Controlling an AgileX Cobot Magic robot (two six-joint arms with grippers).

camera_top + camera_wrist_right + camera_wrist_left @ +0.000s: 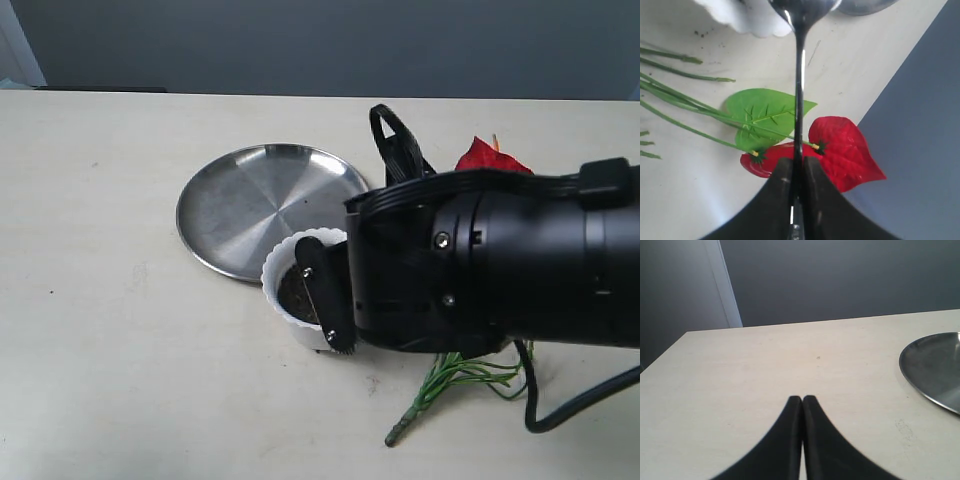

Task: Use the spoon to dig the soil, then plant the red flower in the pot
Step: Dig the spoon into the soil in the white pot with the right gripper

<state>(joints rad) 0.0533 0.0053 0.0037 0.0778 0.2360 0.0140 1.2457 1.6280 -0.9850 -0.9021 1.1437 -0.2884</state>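
The left gripper has its fingers pressed together with nothing between them. It hangs well above bare table, tips pointing out across the top, with the edge of the steel plate off to one side and well ahead of them. It looks parked clear of the work so the other arm has the pot to itself.

In the exterior view the plate sits just behind the white pot. The pot rim touches or overlaps the plate's near edge; which one cannot be told. Dark soil shows inside the pot. A black part of the right gripper leans down across the pot's mouth, and the bulky wrist hides the rest.

The right gripper is clamped on the spoon, pinching the thin handle near its end so the bowl reaches well beyond the fingertips, up at the pot rim. That long hold probably gives reach into the soil without the fingers fouling the scalloped edge. The arm comes in low from the right, tilted down toward the pot.

The red flower lies flat on the table directly beneath the fingers, its green leaf just beyond them and its stems trailing away. Digging looks to be in hand; planting is not yet begun.
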